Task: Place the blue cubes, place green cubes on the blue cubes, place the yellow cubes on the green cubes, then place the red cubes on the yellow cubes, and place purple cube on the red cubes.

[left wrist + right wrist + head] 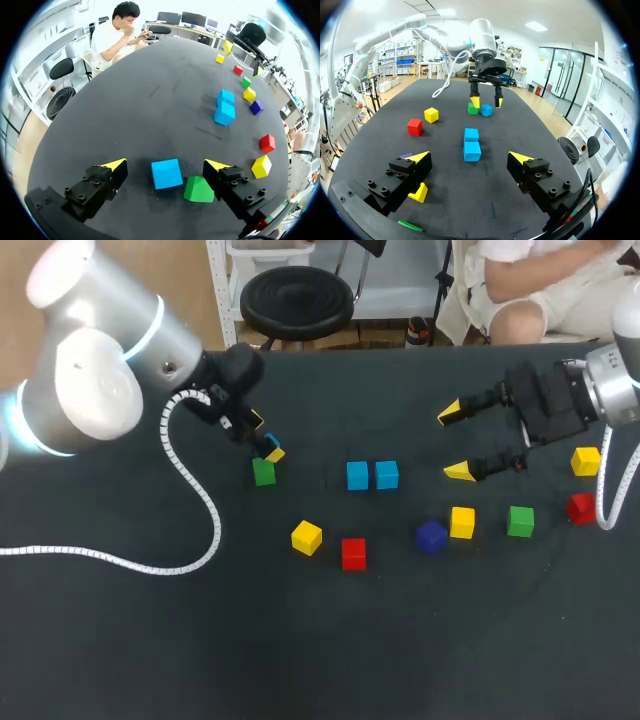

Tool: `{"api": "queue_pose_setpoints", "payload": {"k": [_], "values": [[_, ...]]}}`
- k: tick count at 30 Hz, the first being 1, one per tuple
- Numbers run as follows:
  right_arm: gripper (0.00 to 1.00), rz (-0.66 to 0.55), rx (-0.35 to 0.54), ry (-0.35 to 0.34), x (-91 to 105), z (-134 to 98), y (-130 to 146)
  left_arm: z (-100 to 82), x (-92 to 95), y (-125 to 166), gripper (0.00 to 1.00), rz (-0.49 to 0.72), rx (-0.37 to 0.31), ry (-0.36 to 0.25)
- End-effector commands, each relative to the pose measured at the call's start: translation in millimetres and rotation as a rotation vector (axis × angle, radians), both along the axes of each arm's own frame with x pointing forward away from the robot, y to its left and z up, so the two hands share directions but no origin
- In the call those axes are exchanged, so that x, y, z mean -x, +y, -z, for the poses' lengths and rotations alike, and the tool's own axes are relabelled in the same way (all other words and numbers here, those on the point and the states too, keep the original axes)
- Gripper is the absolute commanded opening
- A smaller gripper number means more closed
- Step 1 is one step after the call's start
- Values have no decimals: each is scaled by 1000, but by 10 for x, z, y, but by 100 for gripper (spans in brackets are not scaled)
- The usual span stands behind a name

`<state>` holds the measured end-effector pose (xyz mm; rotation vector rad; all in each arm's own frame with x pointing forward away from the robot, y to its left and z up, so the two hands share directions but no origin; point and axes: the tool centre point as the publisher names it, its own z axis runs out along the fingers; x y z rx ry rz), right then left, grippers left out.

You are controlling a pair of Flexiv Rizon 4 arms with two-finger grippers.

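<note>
Dark table (150,640): left claw (166,163) released astride a blue cube (166,173), green cube (198,190) crowding one finger; right claw (469,157) released.

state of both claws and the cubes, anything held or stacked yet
left claw: open around a blue cube, not gripping it
right claw: open, empty, over the table
blue cube: on the table, unstacked
blue pair: side by side, nothing on top
green cube: on the table beside left claw
purple cube: on the table, unstacked

Matt table (120,640) — smooth blue cubes (358,476)
</note>
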<state>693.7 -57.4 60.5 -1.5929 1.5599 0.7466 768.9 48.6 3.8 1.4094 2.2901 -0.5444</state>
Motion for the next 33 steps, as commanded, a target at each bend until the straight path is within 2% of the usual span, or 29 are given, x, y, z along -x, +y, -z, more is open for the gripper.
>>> {"api": "queue_pose_setpoints", "payload": {"k": [1, 24, 26, 28, 29, 31, 33], "values": [[100, 1, -1, -2, 6, -1, -1, -20, 69, 40, 100, -20, -8, -4], [100, 1, -1, -2, 6, -1, -1, 19, 181, -4, 99, -77, -23, -33], [100, 1, -1, -2, 6, -1, -1, 19, 181, -2, 91, -76, -21, -35], [100, 1, -1, -2, 6, -1, -1, 19, 180, 0, 68, -73, -17, -35], [100, 1, -1, -2, 6, -1, -1, 19, 179, 1, 61, -72, -14, -35], [100, 1, -1, -2, 6, -1, -1, 20, 178, 2, 50, -66, -8, -32], [100, 1, -1, -2, 6, -1, -1, 25, 181, 0, 48, -61, -5, -30]]}}
